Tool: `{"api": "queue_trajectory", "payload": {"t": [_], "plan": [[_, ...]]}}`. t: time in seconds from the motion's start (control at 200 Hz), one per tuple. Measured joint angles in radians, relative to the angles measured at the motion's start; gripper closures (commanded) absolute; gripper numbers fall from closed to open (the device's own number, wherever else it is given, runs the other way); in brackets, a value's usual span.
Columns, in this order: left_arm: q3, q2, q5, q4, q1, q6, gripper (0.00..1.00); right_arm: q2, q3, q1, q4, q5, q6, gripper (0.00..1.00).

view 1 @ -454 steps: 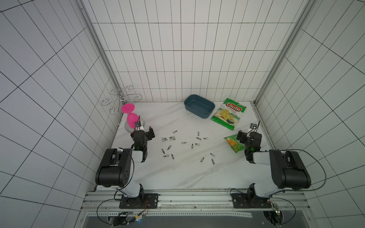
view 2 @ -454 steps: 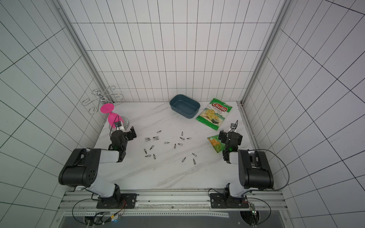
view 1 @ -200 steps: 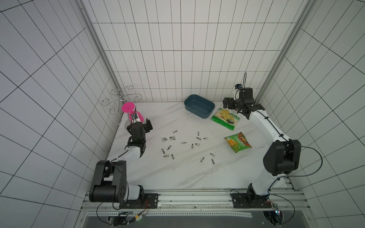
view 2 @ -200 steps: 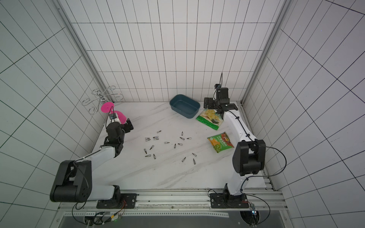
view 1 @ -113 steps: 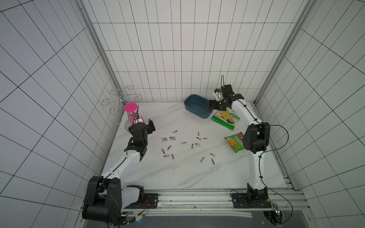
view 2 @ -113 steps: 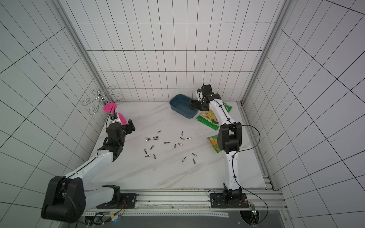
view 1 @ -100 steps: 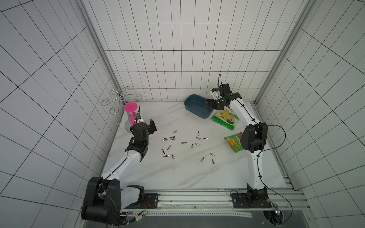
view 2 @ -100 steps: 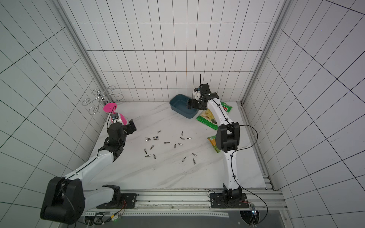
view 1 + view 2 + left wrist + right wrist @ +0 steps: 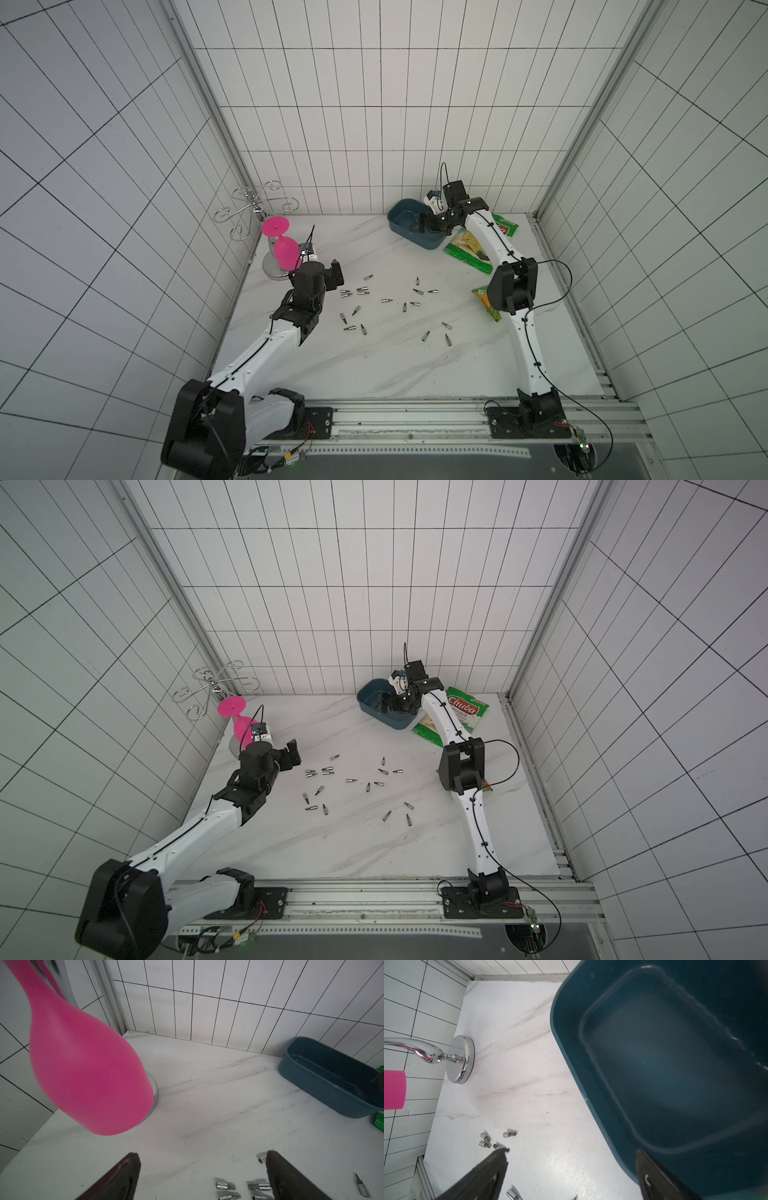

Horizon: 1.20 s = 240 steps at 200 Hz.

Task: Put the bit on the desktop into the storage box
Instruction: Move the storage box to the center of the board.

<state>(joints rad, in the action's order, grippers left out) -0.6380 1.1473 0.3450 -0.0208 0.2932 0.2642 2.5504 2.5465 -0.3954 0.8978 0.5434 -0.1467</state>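
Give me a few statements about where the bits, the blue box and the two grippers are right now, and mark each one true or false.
1. The left gripper is shut on a bit. False: its jaws stand wide open with nothing between them.
2. The right gripper is open at the storage box. True.
3. The bits sit in one neat pile. False: they lie scattered singly across the desktop.
4. No bit shows inside the storage box. True: the part of its floor seen from the right wrist is bare.
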Motion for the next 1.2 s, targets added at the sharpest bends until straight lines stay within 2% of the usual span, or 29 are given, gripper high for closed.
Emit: {"api": "queue_trajectory", "payload": {"t": [0.26,0.785,1.2], "plan": [[0.0,0.0,0.005,0.044,0.04,0.01,0.02,0.031,0.016,-0.02,0.051,0.027,0.013,0.01],[-0.003,0.0,0.013,0.108,0.058,0.021,0.02,0.031,0.016,-0.046,0.176,0.048,0.074,0.0],[-0.053,0.001,-0.006,0.256,0.06,0.063,0.02,0.028,-0.095,-0.104,0.268,0.047,0.129,0.02]]}}
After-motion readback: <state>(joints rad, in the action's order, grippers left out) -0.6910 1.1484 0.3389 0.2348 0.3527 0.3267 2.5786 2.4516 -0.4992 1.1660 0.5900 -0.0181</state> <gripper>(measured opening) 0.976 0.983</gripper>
